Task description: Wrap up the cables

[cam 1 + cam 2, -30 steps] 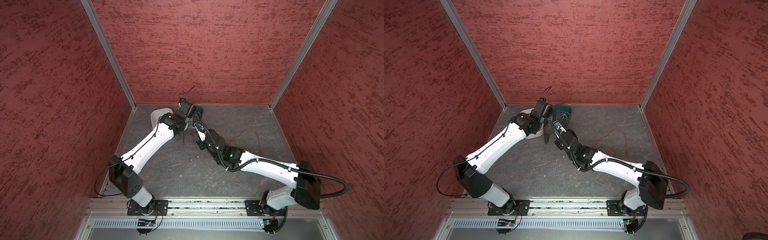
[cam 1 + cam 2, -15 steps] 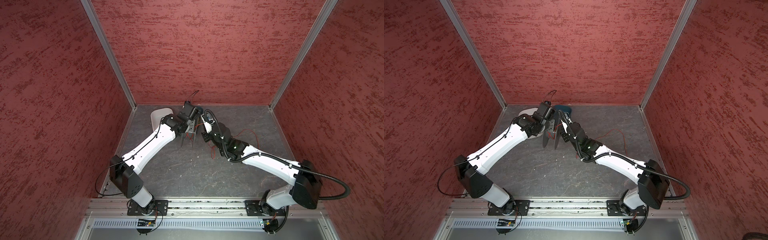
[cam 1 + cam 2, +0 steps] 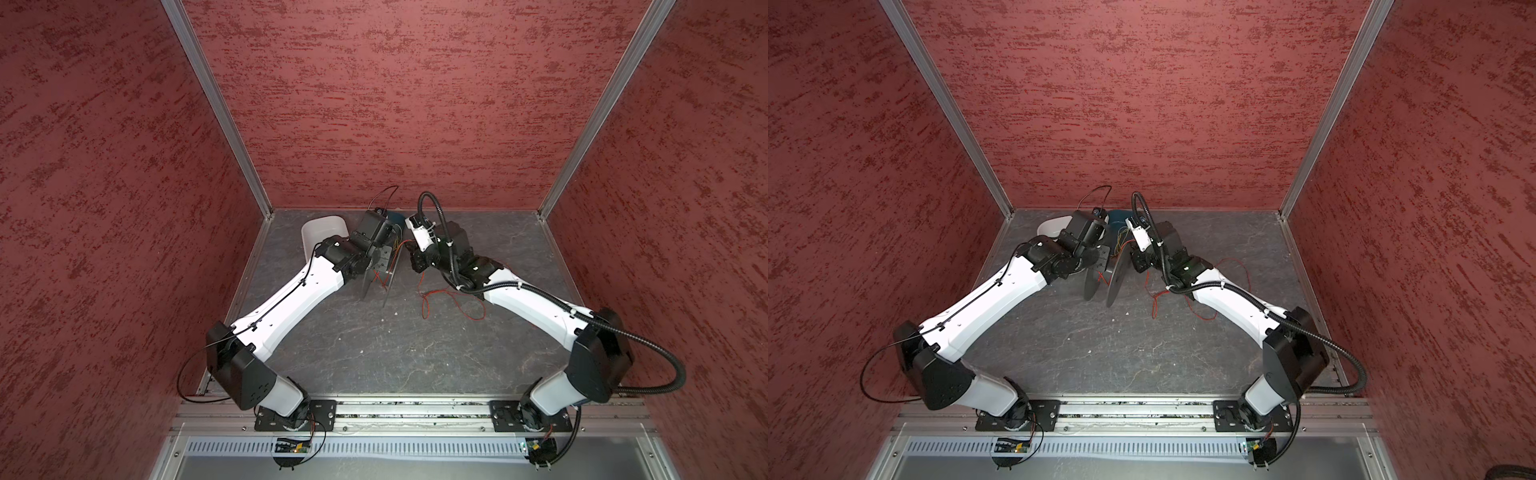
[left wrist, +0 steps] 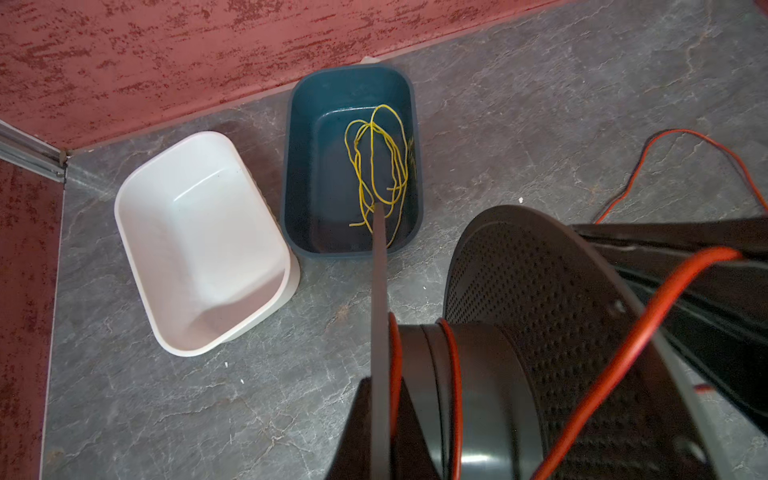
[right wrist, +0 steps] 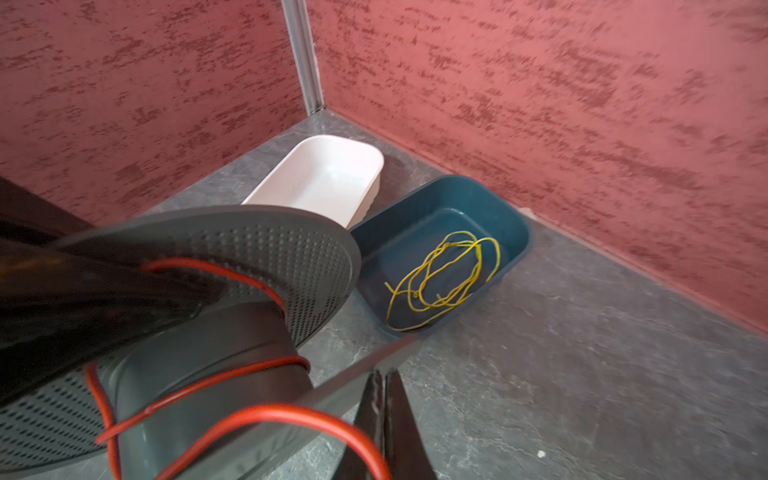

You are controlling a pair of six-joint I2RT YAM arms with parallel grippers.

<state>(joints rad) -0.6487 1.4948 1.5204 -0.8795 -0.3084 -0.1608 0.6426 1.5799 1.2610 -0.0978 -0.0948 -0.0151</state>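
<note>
Cables [image 4: 457,395] barely started: a few red turns hug the spool [image 4: 540,291] hub, the rest sprawls loose on the desk [image 3: 395,353], left fingers [image 4: 353,440] clamping a flange, right fingers [image 5: 401,424] pinched shut.

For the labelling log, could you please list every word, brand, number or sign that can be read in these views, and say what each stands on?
None can be read.
The spool, red cable, white bin, teal bin and red walls show no print.
The small circuit boards below the front rail are too small to read.
</note>
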